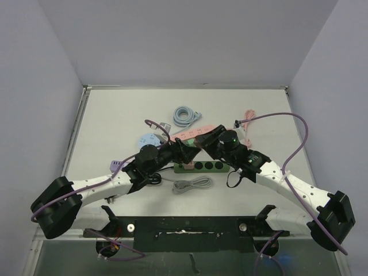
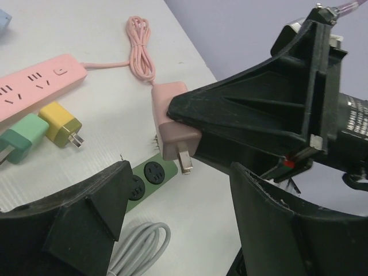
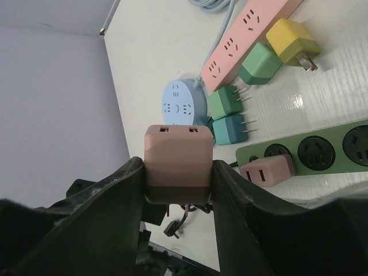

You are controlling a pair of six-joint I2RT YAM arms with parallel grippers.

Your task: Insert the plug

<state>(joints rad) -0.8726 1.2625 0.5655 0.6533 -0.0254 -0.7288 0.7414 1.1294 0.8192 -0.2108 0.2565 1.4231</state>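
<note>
The right gripper squeezes the pink plug in the air by the green power strip, the left gripper is spread wide with nothing in it, and tilted pins could miss the holes.

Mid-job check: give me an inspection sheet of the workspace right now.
Surface: white table.
Job's things: pink plug held in the air, not inserted; green power strip nearby, second pink plug apparently seated at its end.
Clutter: pink power strip, blue round socket, yellow plug, mint plug, green plug, teal plug.
Grippers: right gripper shut on pink plug; left gripper open, empty.
Cables: grey coil, light blue coil, pink coil; purple arm cables.
Surroundings: lilac walls; nothing else seen.
</note>
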